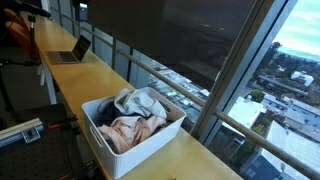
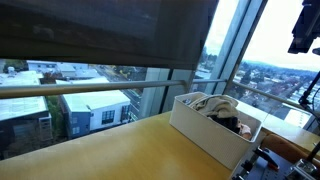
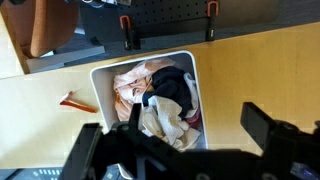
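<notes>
On the worktop (image 1: 190, 160), in an exterior view: a white bin (image 1: 108, 150) heaped with clothes (image 1: 135, 118). In an exterior view: bin (image 2: 205, 128) set well below the arm (image 2: 304, 28). Wrist view: fingers (image 3: 268, 125) spread wide, nothing held; clothes (image 3: 165, 95) seen straight beneath, the bin's long axis crossing the gap between the fingers.

1 white rectangular bin (image 1: 128, 158) stands upright and open-topped on the wooden table (image 1: 195, 160), near its edge. Crumpled clothes (image 3: 160, 100) fill it to the rim: pink, cream and black pieces heaped together.
</notes>
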You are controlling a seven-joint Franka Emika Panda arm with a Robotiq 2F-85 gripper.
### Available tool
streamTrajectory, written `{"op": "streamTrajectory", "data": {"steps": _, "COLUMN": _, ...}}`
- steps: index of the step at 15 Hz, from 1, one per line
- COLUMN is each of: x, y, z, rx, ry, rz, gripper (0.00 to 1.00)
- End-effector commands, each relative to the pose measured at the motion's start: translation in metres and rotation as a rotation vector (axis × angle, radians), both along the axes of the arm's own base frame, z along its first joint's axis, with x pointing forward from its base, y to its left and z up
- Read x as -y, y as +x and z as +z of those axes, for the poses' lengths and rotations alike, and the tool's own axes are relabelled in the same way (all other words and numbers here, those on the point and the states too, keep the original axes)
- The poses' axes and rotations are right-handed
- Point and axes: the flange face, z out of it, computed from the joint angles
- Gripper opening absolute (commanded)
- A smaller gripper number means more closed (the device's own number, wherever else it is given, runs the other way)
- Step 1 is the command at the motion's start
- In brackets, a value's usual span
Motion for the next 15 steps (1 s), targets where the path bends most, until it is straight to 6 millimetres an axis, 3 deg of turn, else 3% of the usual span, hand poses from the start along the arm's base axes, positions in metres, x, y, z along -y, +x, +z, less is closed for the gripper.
{"op": "streamTrajectory", "data": {"steps": 1, "x": 0.0, "y": 0.0, "z": 0.0, "rx": -0.001, "ry": 0.0, "rz": 0.0, "gripper": 1.0}}
{"op": "streamTrajectory", "data": {"steps": 5, "x": 0.007, "y": 0.005, "z": 0.002, "rx": 0.023, "ry": 0.006, "rz": -0.003, "gripper": 1.0}}
{"op": "streamTrajectory", "data": {"steps": 9, "x": 0.029, "y": 0.036, "z": 0.007, "rx": 0.134, "ry": -0.016, "rz": 0.007, "gripper": 1.0}}
{"op": "streamTrajectory", "data": {"steps": 12, "x": 0.046, "y": 0.071, "z": -0.007, "rx": 0.223, "ry": -0.008, "rz": 0.011, "gripper": 1.0}}
{"op": "streamTrajectory", "data": {"steps": 15, "x": 0.064, "y": 0.107, "z": -0.042, "rx": 0.274, "ry": 0.028, "rz": -0.01, "gripper": 1.0}}
